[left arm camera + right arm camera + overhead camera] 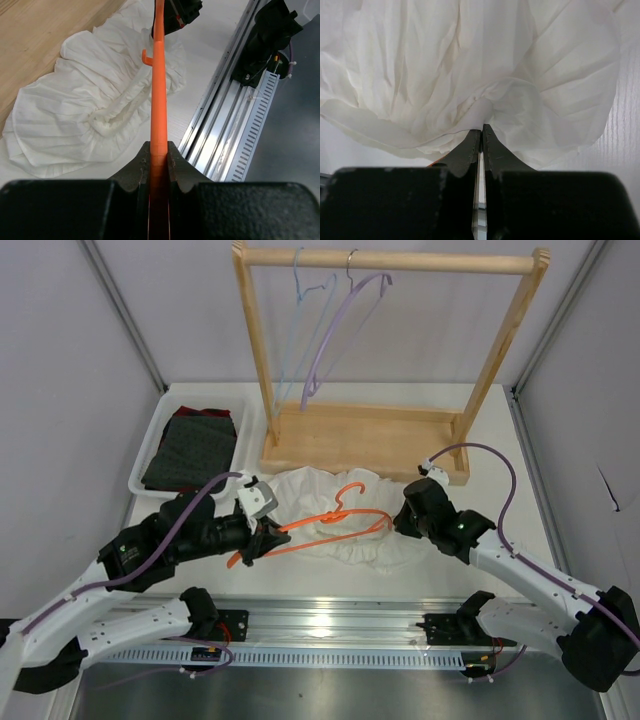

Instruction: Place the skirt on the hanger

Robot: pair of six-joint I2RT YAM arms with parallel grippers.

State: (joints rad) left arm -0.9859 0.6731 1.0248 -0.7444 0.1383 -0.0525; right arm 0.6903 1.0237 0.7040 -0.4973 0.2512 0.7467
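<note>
Left gripper (158, 150) is clamped on one end of the hanger (335, 523), holding it high and flat, probably so it can be fed in. Right gripper (481, 131) is pressed tight on a fold of the skirt (300, 485), likely to lift an edge. Skirt lies crumpled under the hanger, just in front of the wooden rack (360, 440). It doesn't look threaded yet.

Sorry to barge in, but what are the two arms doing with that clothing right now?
The left gripper is shut on the orange hanger, holding it over the white skirt, which lies crumpled on the table in front of the wooden rack. The right gripper is pinching a fold of the skirt's fabric. The skirt is not yet on the hanger.
</note>
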